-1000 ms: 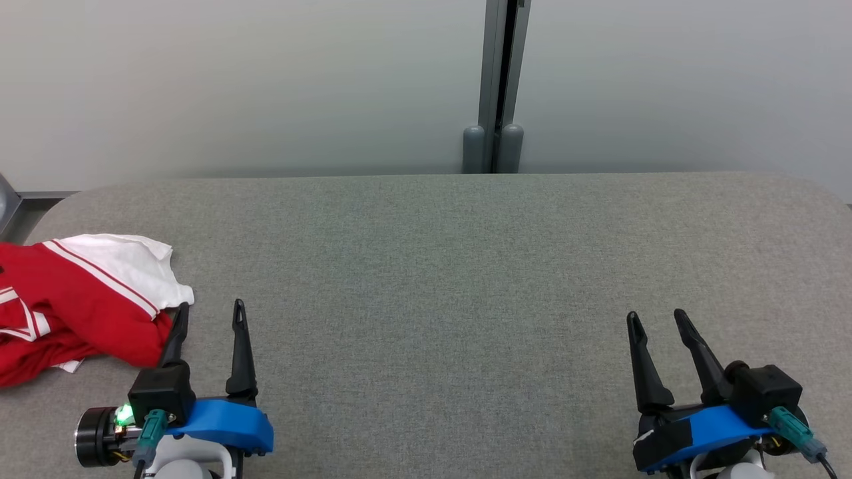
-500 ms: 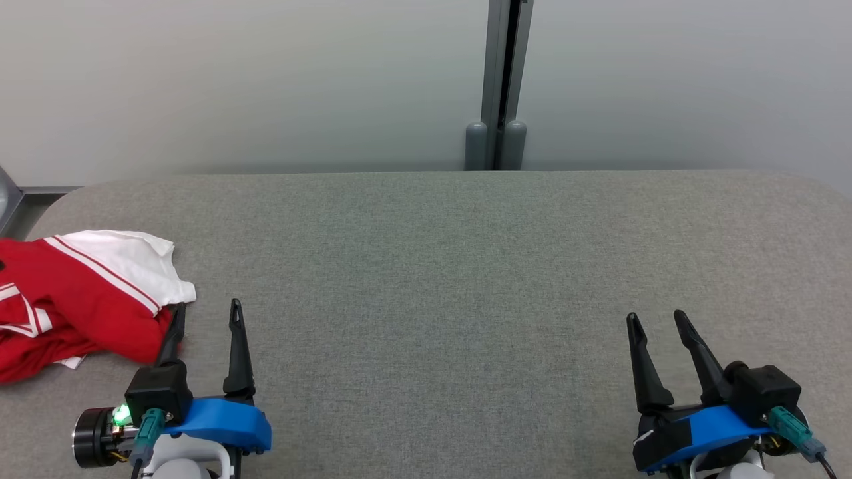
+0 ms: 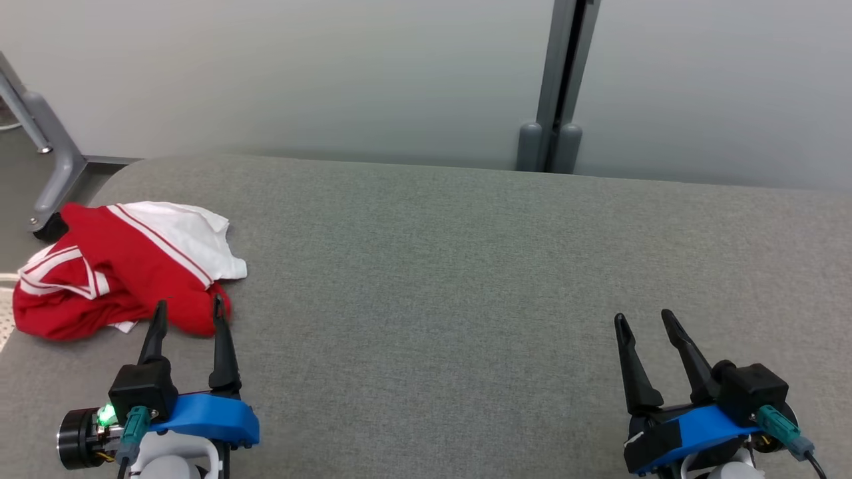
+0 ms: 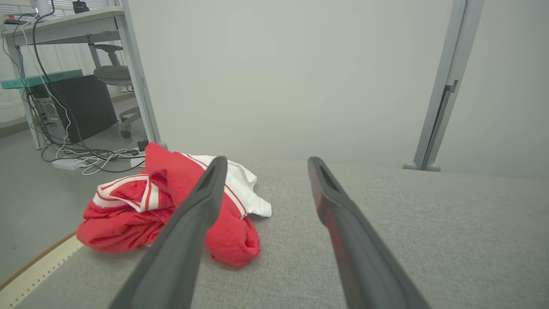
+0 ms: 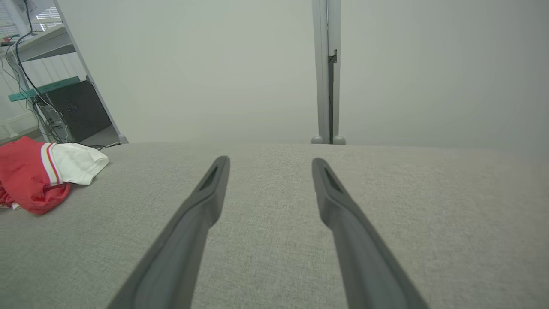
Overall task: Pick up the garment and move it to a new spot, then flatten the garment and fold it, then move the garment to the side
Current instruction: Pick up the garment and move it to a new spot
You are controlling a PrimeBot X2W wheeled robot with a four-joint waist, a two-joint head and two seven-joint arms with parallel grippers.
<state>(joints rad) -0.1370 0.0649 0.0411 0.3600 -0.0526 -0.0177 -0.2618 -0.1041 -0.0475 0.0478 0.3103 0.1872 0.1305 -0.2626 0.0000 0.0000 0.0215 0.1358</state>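
Note:
The garment is a crumpled red piece with white stripes and a white part, lying at the far left of the grey padded table. My left gripper is open just in front of its near edge, with nothing between the fingers. In the left wrist view the garment lies left of and beyond the left gripper. My right gripper is open and empty at the table's near right. From the right wrist, the right gripper points over bare table, with the garment far left.
A grey panel wall with a vertical post stands behind the table. A grey frame leg with a castor stands on the floor off the table's left end. A desk, cables and a chair lie further left.
The head camera has turned to the left, so the whole picture shifted right and more of the garment shows. The left gripper's tips now sit at the garment's near edge. Both grippers stayed open.

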